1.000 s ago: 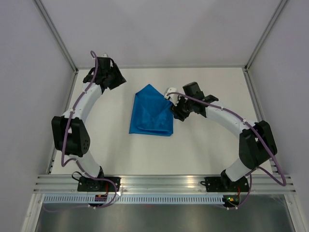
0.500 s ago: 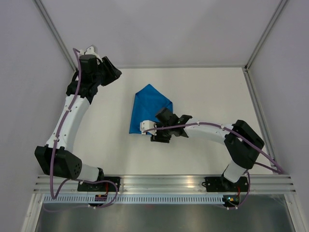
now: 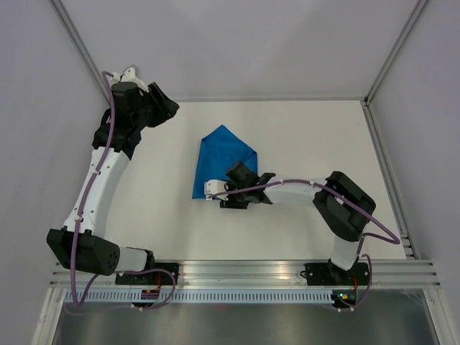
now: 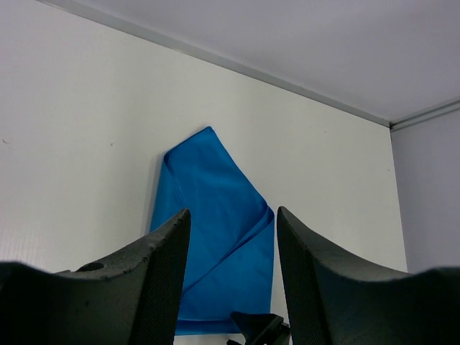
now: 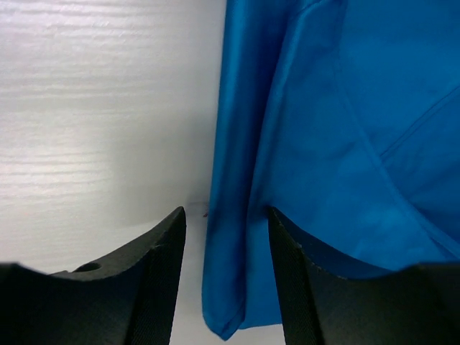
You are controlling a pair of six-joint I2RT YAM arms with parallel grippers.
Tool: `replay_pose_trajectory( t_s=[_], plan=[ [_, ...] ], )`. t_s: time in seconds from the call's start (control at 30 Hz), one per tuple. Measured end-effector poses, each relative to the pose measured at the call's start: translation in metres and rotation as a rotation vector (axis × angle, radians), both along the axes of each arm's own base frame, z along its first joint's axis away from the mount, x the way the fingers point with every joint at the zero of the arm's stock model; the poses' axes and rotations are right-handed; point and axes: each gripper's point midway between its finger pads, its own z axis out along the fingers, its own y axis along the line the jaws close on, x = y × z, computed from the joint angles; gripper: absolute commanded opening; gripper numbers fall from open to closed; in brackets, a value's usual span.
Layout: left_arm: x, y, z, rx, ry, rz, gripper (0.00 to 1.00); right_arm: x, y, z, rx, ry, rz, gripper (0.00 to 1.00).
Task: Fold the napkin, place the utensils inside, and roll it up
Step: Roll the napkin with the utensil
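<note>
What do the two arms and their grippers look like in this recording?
Both the left arm and right arm have white tubular links, bulky black joint housings and a purple cable running along them. The left gripper and right gripper have matte black, textured fingers. No markings are legible.

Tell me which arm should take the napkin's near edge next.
Right, I'd say. The right gripper is down at the near right corner of the napkin, jaws open astride the folded edge. The left gripper is up at the far left of the table, apart from it, open and empty.
</note>
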Motion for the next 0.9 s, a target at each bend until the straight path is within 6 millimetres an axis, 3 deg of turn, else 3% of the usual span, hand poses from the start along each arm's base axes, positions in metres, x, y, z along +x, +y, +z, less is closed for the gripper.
replay_pose_trajectory(
  t_s=[0.37,0.6,0.73,0.9],
  plan=[
    [-0.006,-0.004,-0.012,0.019,0.017,-0.046,0.56,0.021,0.017,0.0,0.023,-0.066,0.003,0.44],
    [-0.018,-0.009,-0.045,0.037,0.06,-0.098,0.51,0.023,0.019,-0.001,0.026,-0.073,0.011,0.39],
    [-0.034,-0.009,-0.075,0.048,0.103,-0.122,0.51,0.025,0.021,-0.002,0.024,-0.075,0.024,0.37],
    [-0.043,-0.011,-0.1,0.057,0.129,-0.149,0.51,0.034,0.022,-0.001,0.031,-0.076,0.021,0.46]
  ],
)
